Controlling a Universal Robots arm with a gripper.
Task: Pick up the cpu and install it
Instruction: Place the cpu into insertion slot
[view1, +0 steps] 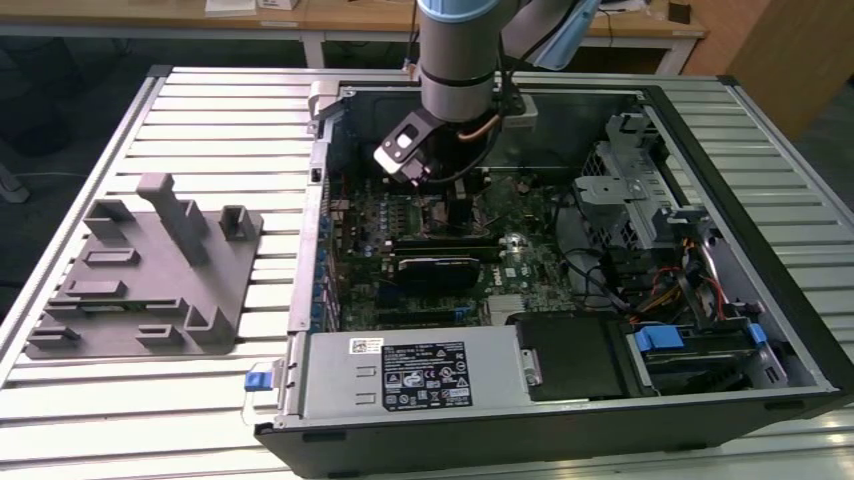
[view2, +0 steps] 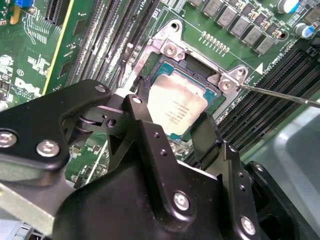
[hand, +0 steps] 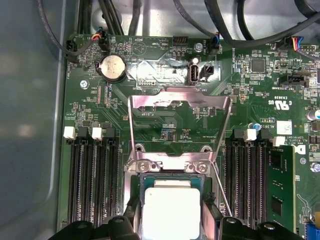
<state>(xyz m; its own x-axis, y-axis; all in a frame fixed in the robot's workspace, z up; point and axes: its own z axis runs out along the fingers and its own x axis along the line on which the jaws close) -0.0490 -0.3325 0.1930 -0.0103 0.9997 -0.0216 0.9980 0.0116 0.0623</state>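
The claw (view2: 171, 114) is open over the cpu (view2: 179, 101) at the open socket (view2: 169, 48).

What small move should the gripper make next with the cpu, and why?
Probably ease straight down, level. The gripper straddles the cpu, which lies squarely over the socket, its retention plate swung open; whether it is seated, I cannot tell.

I see my black gripper (view2: 169, 112) open over the square silver-topped cpu (view2: 177, 106), at the open metal-framed socket (view2: 170, 48), green motherboard (view2: 30, 60) around
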